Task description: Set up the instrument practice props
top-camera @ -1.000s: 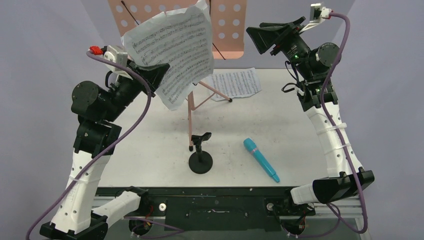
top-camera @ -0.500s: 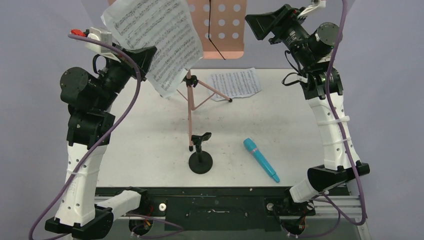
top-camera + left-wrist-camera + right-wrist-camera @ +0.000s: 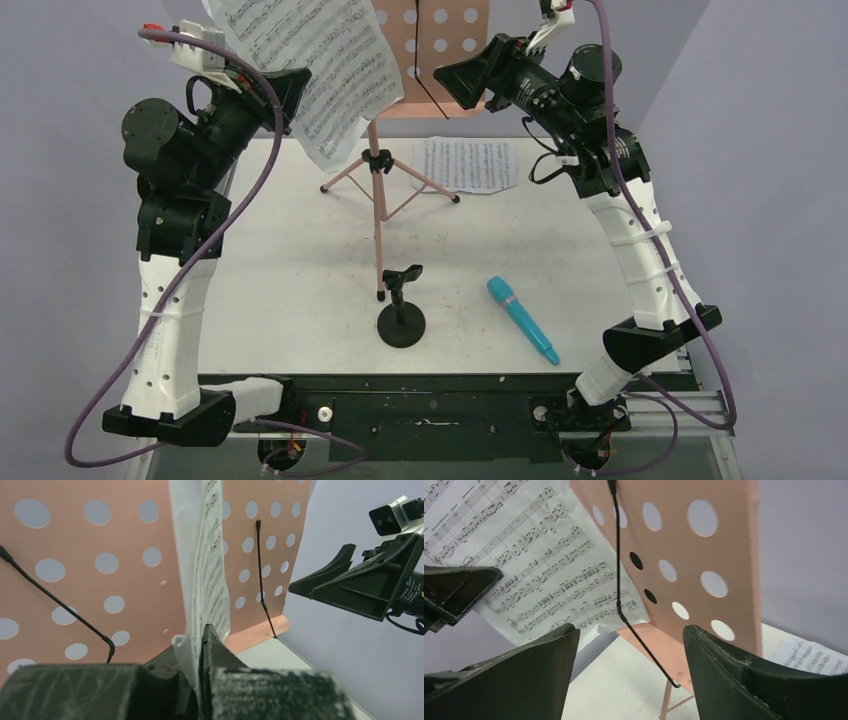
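Observation:
The pink music stand (image 3: 438, 45) stands at the back of the table on its tripod (image 3: 378, 200). My left gripper (image 3: 295, 95) is shut on the left edge of one sheet-music page (image 3: 320, 55), holding it upright in front of the desk's left half; in the left wrist view the page (image 3: 207, 580) runs edge-on up from the jaws (image 3: 202, 632). My right gripper (image 3: 452, 78) is open at the desk's lower right. In the right wrist view its jaws (image 3: 630, 630) flank the desk's ledge (image 3: 659, 645) and a black wire holder (image 3: 618, 555). A second page (image 3: 465, 165) lies flat behind the stand.
A short black mic stand (image 3: 401, 318) with a round base stands at the table's front centre. The teal microphone (image 3: 520, 318) lies to its right. The stand's tripod legs (image 3: 420, 185) spread over the back middle of the table. A grey wall backs the scene.
My left arm has lifted the page up and slightly to the left. My right gripper has swung left and down to the desk's lower right, its jaws slightly narrower.

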Controlling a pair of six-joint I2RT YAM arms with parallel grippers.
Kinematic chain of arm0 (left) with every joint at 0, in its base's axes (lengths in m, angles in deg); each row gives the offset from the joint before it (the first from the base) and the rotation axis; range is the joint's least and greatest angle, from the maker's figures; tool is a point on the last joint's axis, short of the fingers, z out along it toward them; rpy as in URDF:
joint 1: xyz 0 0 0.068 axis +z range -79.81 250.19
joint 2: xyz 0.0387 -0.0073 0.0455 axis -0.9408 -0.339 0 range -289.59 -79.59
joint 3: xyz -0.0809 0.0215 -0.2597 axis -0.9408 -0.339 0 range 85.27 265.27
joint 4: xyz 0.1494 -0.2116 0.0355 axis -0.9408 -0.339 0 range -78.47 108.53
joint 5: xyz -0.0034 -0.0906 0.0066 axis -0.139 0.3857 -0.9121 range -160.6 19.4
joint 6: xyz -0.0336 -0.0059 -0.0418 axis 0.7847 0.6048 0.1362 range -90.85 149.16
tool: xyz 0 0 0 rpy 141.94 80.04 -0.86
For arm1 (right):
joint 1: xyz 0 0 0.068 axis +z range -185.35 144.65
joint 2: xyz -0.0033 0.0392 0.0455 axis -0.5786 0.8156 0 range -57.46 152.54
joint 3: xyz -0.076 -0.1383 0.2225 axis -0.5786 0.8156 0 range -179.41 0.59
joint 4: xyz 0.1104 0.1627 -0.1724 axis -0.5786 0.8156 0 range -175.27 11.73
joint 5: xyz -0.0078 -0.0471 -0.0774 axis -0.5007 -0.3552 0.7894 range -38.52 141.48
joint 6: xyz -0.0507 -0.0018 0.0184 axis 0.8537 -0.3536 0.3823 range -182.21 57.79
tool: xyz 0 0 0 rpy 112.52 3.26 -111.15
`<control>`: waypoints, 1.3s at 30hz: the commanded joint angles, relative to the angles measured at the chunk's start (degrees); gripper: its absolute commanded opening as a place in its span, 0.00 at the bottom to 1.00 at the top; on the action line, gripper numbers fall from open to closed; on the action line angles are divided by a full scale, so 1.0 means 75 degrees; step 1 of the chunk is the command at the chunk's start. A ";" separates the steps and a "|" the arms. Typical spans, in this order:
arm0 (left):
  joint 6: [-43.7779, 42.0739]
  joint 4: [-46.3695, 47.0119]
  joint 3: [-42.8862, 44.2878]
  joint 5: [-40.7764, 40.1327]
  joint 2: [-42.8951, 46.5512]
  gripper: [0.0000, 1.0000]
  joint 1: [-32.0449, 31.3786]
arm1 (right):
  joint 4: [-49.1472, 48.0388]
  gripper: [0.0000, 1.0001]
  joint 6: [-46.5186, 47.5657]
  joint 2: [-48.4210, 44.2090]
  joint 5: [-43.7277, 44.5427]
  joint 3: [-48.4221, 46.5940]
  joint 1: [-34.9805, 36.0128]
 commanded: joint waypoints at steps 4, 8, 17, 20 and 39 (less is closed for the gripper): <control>0.0048 0.0486 0.0482 0.0566 -0.0233 0.00 0.0070 | -0.0282 0.87 0.0424 -0.0386 0.0936 0.0124 0.0268; 0.0014 0.0522 0.0461 0.0581 -0.0209 0.00 0.0079 | -0.0518 0.95 0.0887 -0.0750 0.1568 0.0393 0.0258; -0.0063 0.0540 0.0365 0.0554 -0.0171 0.00 0.0128 | -0.0778 0.80 0.0806 -0.0432 0.0131 0.0222 0.0424; -0.0088 0.0534 0.0373 0.0502 -0.0188 0.00 0.0141 | -0.0652 0.71 0.0749 -0.0228 0.0027 0.0112 0.0529; -0.0224 0.0769 0.0777 0.0877 -0.0581 0.00 0.0152 | -0.1484 0.77 0.1040 0.0764 0.1577 -0.0537 0.0647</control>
